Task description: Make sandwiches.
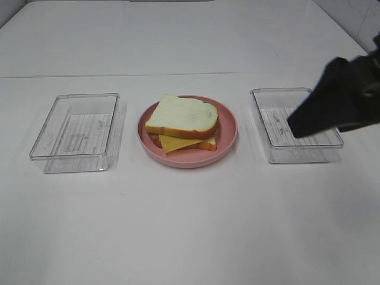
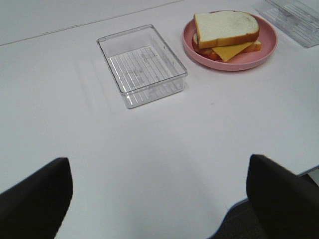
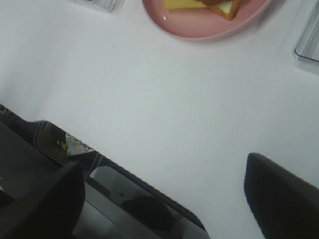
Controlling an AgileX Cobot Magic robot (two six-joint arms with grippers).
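So the sandwich point(image 1: 183, 123) is sitting assembled on the pink plate point(image 1: 227, 132) in the middle of the worktop point(image 1: 190, 225), top bread slice point(image 1: 181, 114) on, with a corner of the yellow cheese point(image 1: 174, 143) poking out underneath and the bottom slice peeking at the edge. A clear tray point(image 1: 76, 132) is sitting to each side, the right tray point(image 1: 295, 124) partly covered by our right arm. We're reading this as the wrap-up: both trays are looking empty, so nothing seems left to add. Our left gripper point(image 2: 159, 194) is hanging back near the worktop edge with its jaws spread wide and holding nothing, and the right gripper point(image 3: 162, 194) is doing the same, released and empty. To finish well, we're thinking keep both arms high and clear of the plate, since the top slice is sitting a bit skewed and a bump would probably slide it off.
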